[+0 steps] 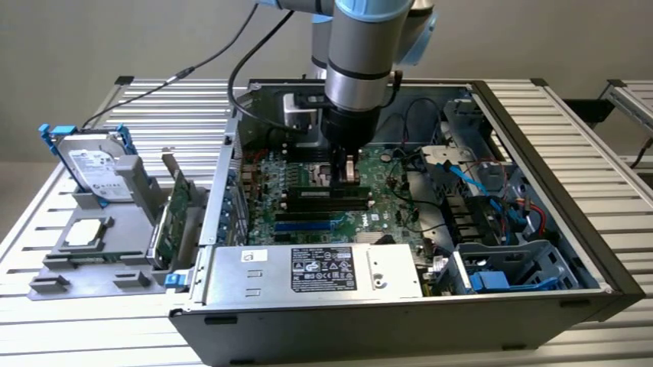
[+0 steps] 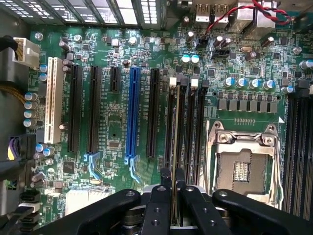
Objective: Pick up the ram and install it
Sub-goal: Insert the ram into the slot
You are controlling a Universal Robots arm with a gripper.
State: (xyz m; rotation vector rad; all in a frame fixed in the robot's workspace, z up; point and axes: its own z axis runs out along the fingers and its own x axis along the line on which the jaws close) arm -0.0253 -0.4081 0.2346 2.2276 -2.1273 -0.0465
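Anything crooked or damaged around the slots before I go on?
Nothing stands out. The ram, clamped edge-on in the gripper, runs parallel to the memory slots. The CPU socket is empty but looks undamaged.

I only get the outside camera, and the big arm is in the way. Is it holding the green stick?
Observer: Yes. In the wrist view the gripper is shut on the ram, seen edge-on between its fingers.
Operator: Where does the stick go?
Observer: It lines up with the black memory slots. I can't tell if it is pushed in.
Operator: What's beside those slots?
Observer: A square processor socket with a shiny metal frame around it.
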